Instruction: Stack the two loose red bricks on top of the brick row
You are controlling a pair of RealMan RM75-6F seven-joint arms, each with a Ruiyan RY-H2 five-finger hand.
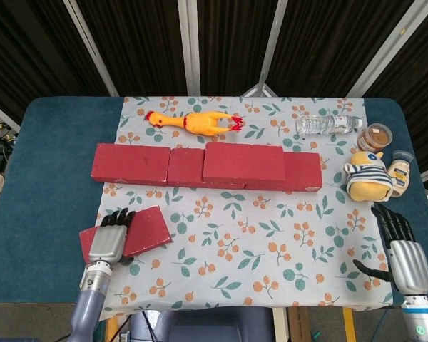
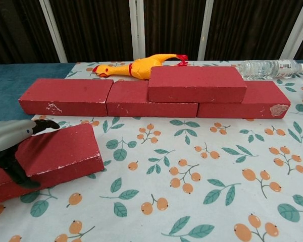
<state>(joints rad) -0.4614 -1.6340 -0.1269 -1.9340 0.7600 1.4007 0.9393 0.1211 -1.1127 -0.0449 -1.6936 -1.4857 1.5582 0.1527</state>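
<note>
Lying at about 8 o'clock on the cloth [image 1: 221, 242], the loose brick [image 1: 146, 229] sits slightly askew with the left hand [image 1: 108, 241] laid over its left part. From the chest view the fingers [image 2: 45, 124] reach across the top face and the thumb hooks down the near side — whether that is a firm clamp I cannot tell. It looks stiff, blocky and fairly heavy, with a matte, chipped surface that should not slip; a hold across the short width near the middle would likely balance it best. At 12 o'clock the row [image 1: 132, 164] runs left to right, with one brick [image 1: 244, 163] already on top right of centre. Behind it lie a rubber chicken [image 1: 194, 122] and a bottle [image 1: 327, 125]. At 4 o'clock the right hand [image 1: 405, 258] hovers empty, fingers straight and slightly apart, thumb out — near the table [image 1: 43, 185] edge.
</note>
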